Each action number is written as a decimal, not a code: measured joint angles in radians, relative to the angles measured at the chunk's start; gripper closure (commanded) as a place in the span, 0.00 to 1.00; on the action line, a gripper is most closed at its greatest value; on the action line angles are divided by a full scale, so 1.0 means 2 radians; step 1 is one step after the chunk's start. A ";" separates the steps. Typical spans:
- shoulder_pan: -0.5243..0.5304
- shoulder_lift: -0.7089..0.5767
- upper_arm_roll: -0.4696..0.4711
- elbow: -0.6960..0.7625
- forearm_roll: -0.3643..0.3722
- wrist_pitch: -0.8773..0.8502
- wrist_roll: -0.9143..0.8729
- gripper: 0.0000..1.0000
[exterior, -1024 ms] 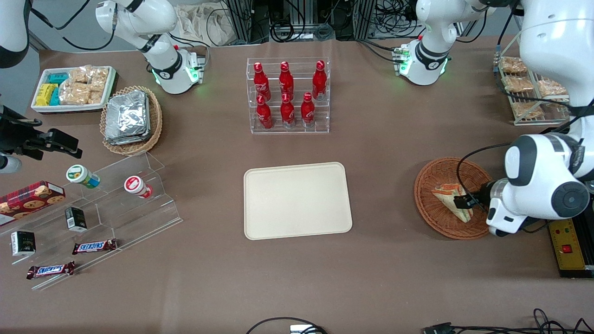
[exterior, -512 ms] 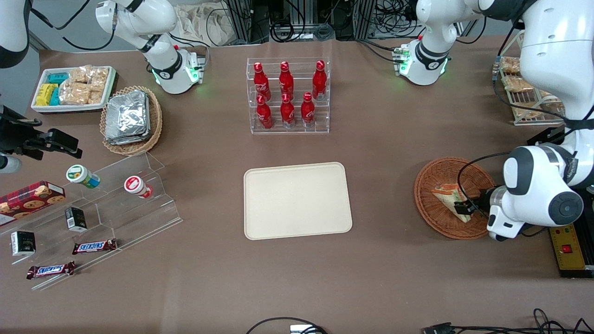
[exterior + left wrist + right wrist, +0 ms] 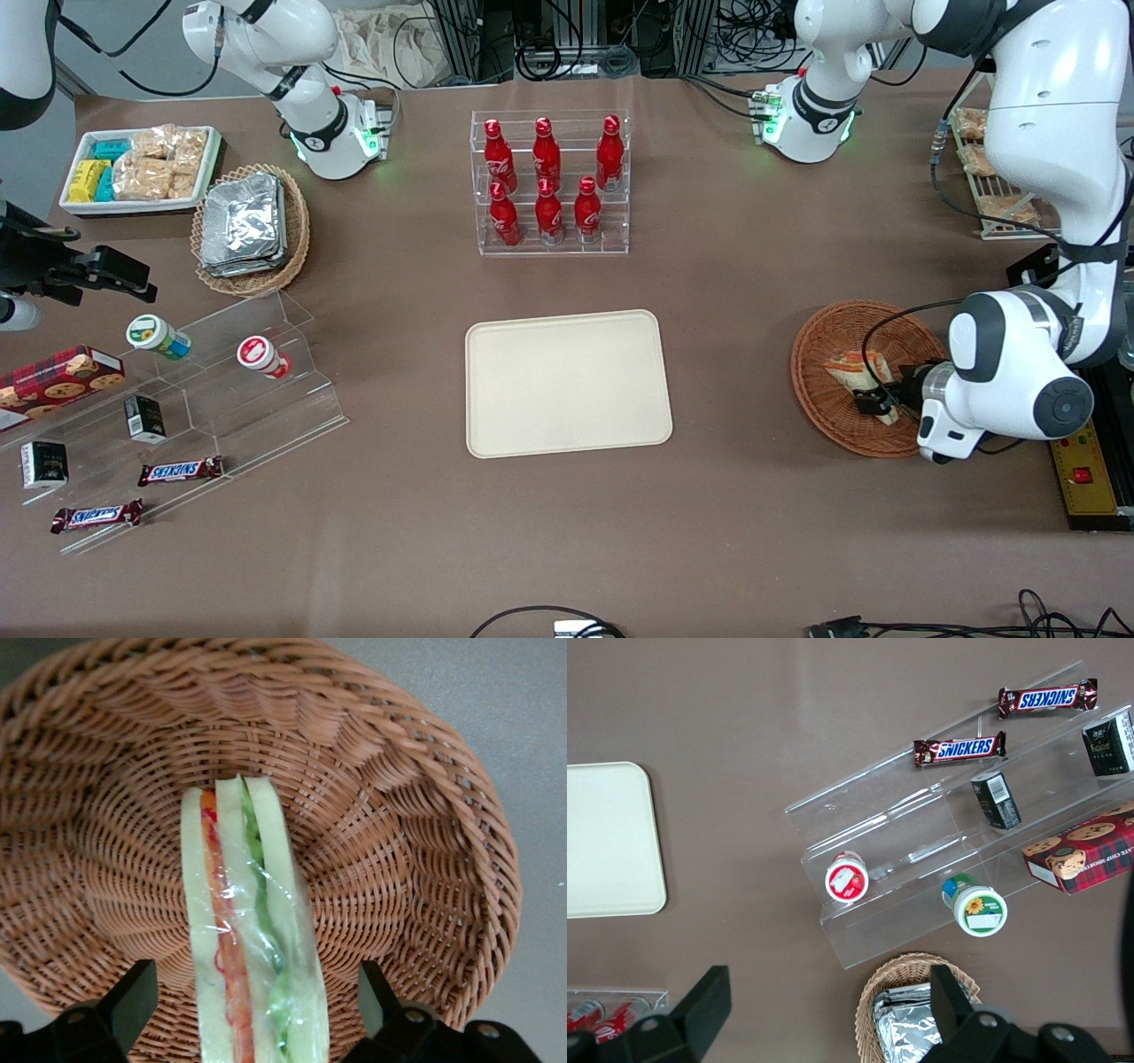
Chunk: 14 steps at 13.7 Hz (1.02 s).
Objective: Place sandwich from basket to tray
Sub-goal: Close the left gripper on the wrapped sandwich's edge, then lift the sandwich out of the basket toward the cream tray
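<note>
The sandwich [image 3: 849, 367] [image 3: 248, 930], a plastic-wrapped wedge with orange-red and green filling, lies in the reddish-brown wicker basket [image 3: 819, 416] [image 3: 399, 815] toward the working arm's end of the table. My gripper [image 3: 874, 400] [image 3: 255, 1010] is above the end of the sandwich nearer the front camera. It is open, and its dark fingers [image 3: 131, 997] hang over either side of the wedge with a gap on each side. The cream tray [image 3: 567, 383] [image 3: 607, 837] lies bare at the table's middle.
A clear rack of red bottles [image 3: 549, 182] stands farther from the camera than the tray. A wire rack of bagged snacks [image 3: 992, 190] and a yellow control box [image 3: 1083, 465] flank the basket. An acrylic stand [image 3: 221, 390] with snacks sits toward the parked arm's end.
My gripper has come down toward the basket and shifted slightly toward the tray, so its fingers now hang over either side of the sandwich. The sandwich has not moved.
</note>
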 measured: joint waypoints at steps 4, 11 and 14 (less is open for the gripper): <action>0.000 0.005 0.000 -0.034 -0.005 0.046 0.000 0.03; 0.000 0.004 -0.001 -0.042 -0.006 0.054 0.000 0.51; -0.001 0.001 -0.001 -0.041 -0.006 0.054 0.000 0.54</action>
